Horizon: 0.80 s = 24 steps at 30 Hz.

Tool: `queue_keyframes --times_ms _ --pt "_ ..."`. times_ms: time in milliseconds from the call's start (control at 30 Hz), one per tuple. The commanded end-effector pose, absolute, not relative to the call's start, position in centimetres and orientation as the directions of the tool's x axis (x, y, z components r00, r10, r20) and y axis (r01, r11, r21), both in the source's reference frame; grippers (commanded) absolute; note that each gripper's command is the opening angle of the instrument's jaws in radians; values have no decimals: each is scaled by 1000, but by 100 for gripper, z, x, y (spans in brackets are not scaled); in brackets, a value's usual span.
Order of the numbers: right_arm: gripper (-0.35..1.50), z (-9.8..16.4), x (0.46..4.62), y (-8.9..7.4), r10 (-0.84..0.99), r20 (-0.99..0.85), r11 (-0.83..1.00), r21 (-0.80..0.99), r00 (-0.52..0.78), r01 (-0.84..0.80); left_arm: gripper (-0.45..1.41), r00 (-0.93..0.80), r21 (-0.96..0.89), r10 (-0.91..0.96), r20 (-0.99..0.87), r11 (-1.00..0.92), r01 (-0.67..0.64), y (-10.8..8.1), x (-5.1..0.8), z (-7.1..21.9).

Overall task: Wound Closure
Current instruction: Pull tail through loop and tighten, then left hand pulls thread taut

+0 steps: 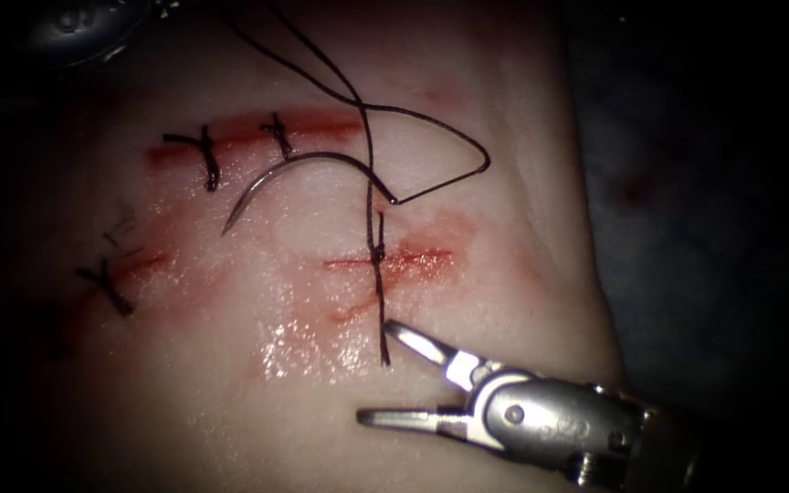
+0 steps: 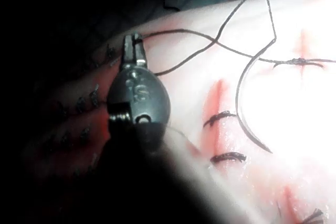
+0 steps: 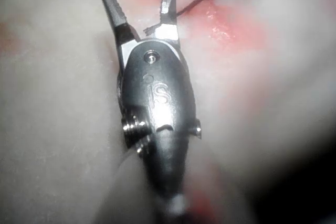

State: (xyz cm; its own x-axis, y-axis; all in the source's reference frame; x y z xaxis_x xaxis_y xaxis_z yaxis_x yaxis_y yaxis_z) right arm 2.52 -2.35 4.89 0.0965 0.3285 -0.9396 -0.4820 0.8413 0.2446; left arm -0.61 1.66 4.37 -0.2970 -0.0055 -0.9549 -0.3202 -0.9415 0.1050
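The curved needle (image 1: 299, 169) lies loose on the tissue (image 1: 230, 383) between the upper cut (image 1: 321, 123) and the lower cut (image 1: 413, 260), held by neither tool and not in the tissue. Thread (image 1: 468, 164) runs from its tail in a loop and away past the picture's upper edge. A knotted stitch (image 1: 378, 256) crosses the lower cut, its tail hanging down to my right tool (image 1: 376, 372), whose jaws stand open and empty beside that tail end. My left tool (image 2: 134, 45) is shut where a thread strand (image 2: 178, 31) meets its tip.
Two finished stitches (image 1: 207, 157) (image 1: 278, 135) cross the upper cut. Another stitch (image 1: 107, 288) sits on a cut at the left. Red fluid (image 1: 340, 310) stains the tissue around the lower cut. A dark cloth (image 1: 705, 228) lies right of the tissue.
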Motion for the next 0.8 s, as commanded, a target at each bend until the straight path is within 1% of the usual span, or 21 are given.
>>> queue_keyframes --times_ms 33,100,200,467,533,600,667,800 --pt "109 498 250 -236 327 -940 844 245 95 -478 -45 -280 100 -11 -960 -947 -306 167 -63 433" --pt "108 499 243 -235 328 -940 843 245 96 -478 -45 -252 88 -17 -967 -958 -272 157 -57 417" --pt "96 500 236 -235 327 -940 846 247 96 -472 -45 -225 74 -20 -974 -970 -231 146 -50 398" --pt "94 500 233 -232 332 -938 844 246 102 -477 -45 -198 56 -26 -980 -988 -146 126 -45 374" --pt "91 500 231 -231 335 -936 846 248 109 -471 -45 -197 53 -30 -980 -992 -111 119 -44 371" --pt "83 499 228 -229 338 -934 848 250 114 -468 -45 -196 53 -36 -980 -995 -85 113 -43 371" --pt "77 498 226 -223 356 -925 845 257 134 -469 -45 -203 53 -41 -978 -997 -57 106 -43 370" --pt "77 493 231 -208 341 -922 852 220 185 -475 -45 -202 41 -33 -979 -998 -37 95 -45 369"
